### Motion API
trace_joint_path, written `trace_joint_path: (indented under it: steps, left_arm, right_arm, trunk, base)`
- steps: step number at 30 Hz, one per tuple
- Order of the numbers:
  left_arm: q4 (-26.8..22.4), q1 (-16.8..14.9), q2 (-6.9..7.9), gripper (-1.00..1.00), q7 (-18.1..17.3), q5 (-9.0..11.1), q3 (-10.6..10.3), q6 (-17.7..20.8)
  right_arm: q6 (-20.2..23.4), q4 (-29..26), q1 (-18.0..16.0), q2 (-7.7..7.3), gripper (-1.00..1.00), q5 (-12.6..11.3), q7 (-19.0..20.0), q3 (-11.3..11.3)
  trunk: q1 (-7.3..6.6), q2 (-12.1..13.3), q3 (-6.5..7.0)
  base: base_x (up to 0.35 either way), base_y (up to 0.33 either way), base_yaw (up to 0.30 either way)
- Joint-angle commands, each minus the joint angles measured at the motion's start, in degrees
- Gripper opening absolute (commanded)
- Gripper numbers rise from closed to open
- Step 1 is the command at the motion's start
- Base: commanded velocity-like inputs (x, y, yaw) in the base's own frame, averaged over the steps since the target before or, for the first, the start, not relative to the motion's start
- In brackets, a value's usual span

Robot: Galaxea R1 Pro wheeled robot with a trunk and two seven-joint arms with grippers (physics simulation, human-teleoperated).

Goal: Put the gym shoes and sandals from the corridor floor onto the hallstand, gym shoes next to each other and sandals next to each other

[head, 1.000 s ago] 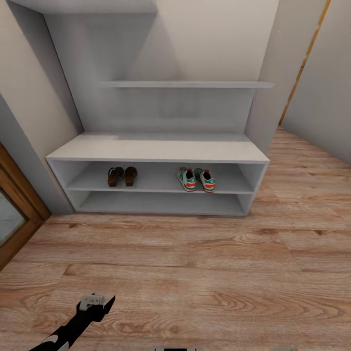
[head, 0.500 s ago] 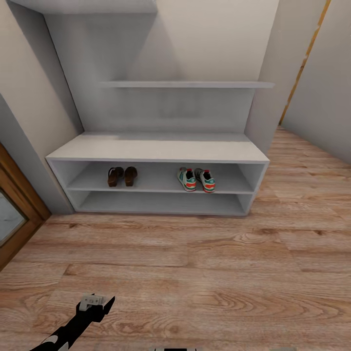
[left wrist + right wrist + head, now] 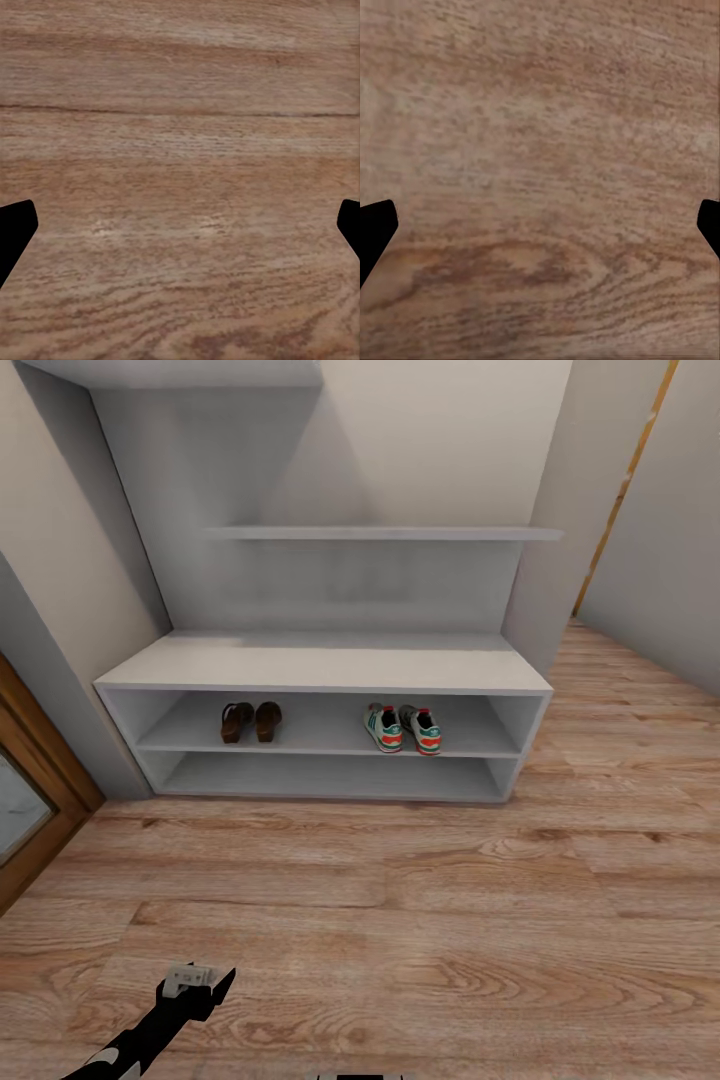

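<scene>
Both grippers, left and right, hang with jaws wide apart over bare floor, holding nothing. Nothing has moved over the last second. The sandals and gym shoes sit paired on the rack's upper shelf, so the task looks finished.

Home corridor or entryway, simulator render. Low white hallstand set against the wall, flat top, two open shelf tiers, tall back panel with a floating shelf above. Footwear stored on its upper tier: pair of brown sandals side by side toward the left, pair of cream gym shoes with green stripes and red heels side by side toward the right. Light brown wood-grain plank floor runs throughout. Plain off-white walls, wooden door frame at the left edge, passage opening past the unit at the right.
</scene>
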Motion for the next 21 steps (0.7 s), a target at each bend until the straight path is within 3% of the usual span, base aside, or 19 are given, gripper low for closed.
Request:
trace_joint_path:
  steps: [1,21]
  left_arm:
    - [0.00,0.00,0.00,1.00,-0.01,0.00,0.00,0.00]
    - [-0.05,0.00,0.00,1.00,0.02,0.00,0.00,0.00]
  right_arm:
    - [0.00,0.00,0.17,0.04,1.00,0.00,0.00,0.00]
    - [0.00,0.00,2.05,0.19,1.00,0.00,0.00,0.00]
  trunk:
    - [0.00,0.00,0.00]
    - [0.00,0.00,0.00]
  base:
    - [0.000,0.000,0.000]
    - [0.000,0.000,0.000]
